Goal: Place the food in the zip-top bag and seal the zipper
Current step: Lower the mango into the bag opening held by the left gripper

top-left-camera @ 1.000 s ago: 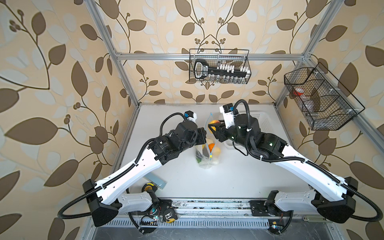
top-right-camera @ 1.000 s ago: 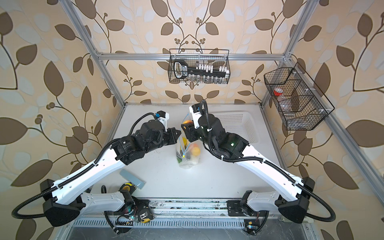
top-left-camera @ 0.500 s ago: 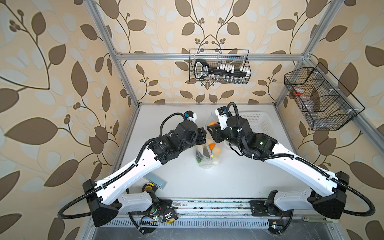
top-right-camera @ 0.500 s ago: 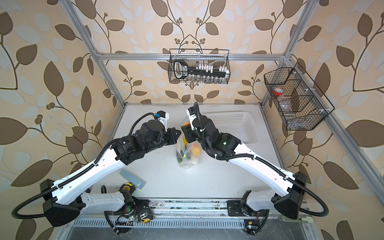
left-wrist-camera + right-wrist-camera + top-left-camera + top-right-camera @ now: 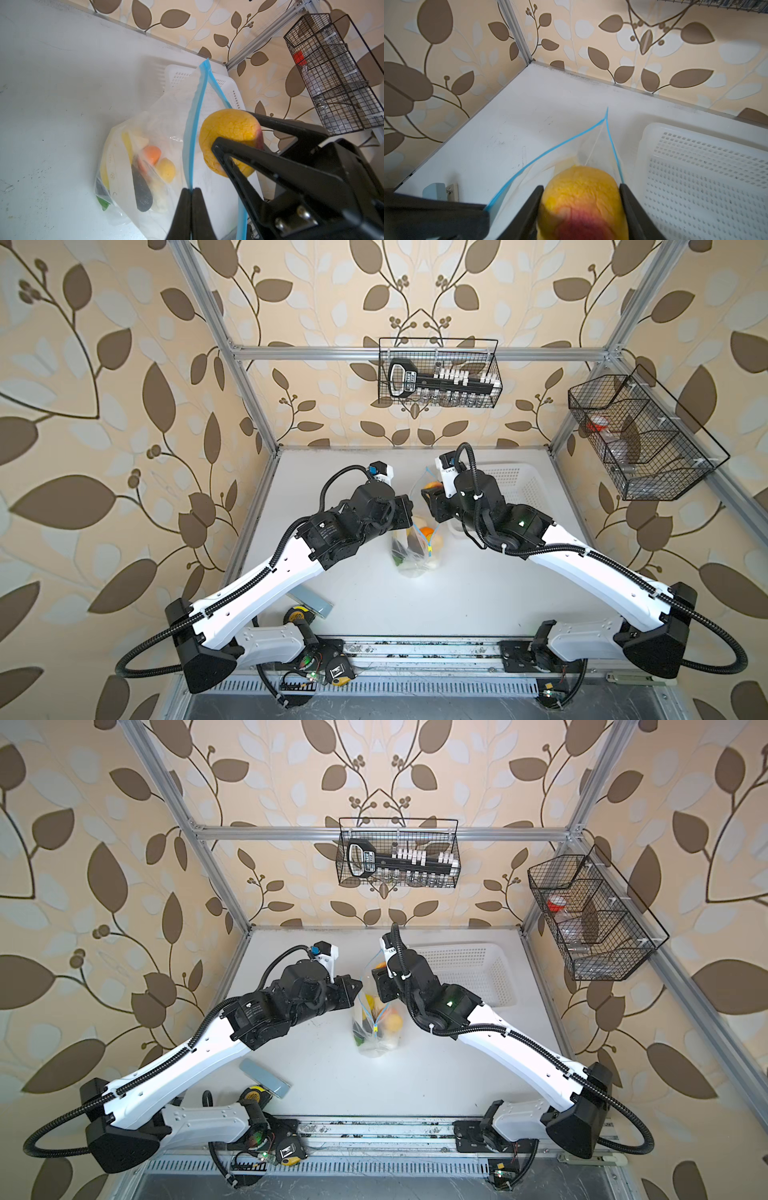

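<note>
Peach [image 5: 228, 137] between zipper [image 5: 195, 128] edges — mouth agape

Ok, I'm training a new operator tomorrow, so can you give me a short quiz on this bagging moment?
1. True or false: the left gripper is shut on the zipper of the zip-top bag.
2. What does the right gripper hold? A) corn B) peach C) nothing
3. Fill in: with its two blue strips apart, the bag's mouth is ____.
Key: 1 true; 2 B; 3 open.
</note>
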{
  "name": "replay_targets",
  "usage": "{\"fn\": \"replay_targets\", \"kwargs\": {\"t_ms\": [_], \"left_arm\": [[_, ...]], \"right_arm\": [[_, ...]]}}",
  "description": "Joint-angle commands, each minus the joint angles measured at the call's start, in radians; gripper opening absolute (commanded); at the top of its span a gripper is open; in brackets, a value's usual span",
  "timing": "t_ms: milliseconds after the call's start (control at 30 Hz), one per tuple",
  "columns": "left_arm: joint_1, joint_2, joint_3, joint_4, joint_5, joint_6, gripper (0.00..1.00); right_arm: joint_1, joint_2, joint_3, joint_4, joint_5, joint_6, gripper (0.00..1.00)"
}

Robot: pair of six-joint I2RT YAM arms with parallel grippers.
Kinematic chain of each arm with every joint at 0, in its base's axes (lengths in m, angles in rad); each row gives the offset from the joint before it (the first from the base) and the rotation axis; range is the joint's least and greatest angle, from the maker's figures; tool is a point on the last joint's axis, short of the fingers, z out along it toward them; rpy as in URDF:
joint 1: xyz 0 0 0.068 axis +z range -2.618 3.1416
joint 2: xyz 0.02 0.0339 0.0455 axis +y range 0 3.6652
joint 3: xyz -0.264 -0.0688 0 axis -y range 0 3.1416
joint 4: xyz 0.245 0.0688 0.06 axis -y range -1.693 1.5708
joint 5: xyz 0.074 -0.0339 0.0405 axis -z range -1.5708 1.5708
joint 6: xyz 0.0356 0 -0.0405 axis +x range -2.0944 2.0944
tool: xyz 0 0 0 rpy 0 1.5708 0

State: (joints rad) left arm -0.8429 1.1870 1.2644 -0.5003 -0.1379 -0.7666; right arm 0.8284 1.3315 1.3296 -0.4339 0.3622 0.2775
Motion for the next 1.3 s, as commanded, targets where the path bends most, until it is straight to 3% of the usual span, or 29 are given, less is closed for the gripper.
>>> {"fn": "replay_targets", "kwargs": {"t_ms": [0,133,233,500,767,967,1267], "left_arm": [[0.01,0.0,0.006,0.031,-0.005,0.002,0.0],[0.01,0.002,0.007,0.033,-0.004,0.002,0.0],[0.01,0.006,0.004,0.036,-0.002,0.0,0.0],[0.01,0.011,0.0,0.041,0.008,-0.006,0.0],[0.01,-0.001,-0.013,0.043,0.003,-0.011,0.0],[0.01,-0.007,-0.017,0.044,0.002,-0.011,0.0],[0.01,-0.015,-0.024,0.043,-0.005,-0.01,0.0]], "right_arm": [[0.003,0.015,0.003,-0.052,0.095,-0.051,0.45],[0.003,0.023,0.013,-0.081,0.145,-0.077,0.46],[0.007,0.026,0.016,-0.093,0.118,-0.08,0.46],[0.017,0.059,0.015,-0.11,-0.182,-0.069,0.47],[-0.011,0.087,0.037,-0.157,-0.351,-0.057,0.48],[-0.021,0.124,0.061,-0.195,-0.384,-0.062,0.5],[-0.022,0.152,0.094,-0.219,-0.324,-0.065,0.56]]}}
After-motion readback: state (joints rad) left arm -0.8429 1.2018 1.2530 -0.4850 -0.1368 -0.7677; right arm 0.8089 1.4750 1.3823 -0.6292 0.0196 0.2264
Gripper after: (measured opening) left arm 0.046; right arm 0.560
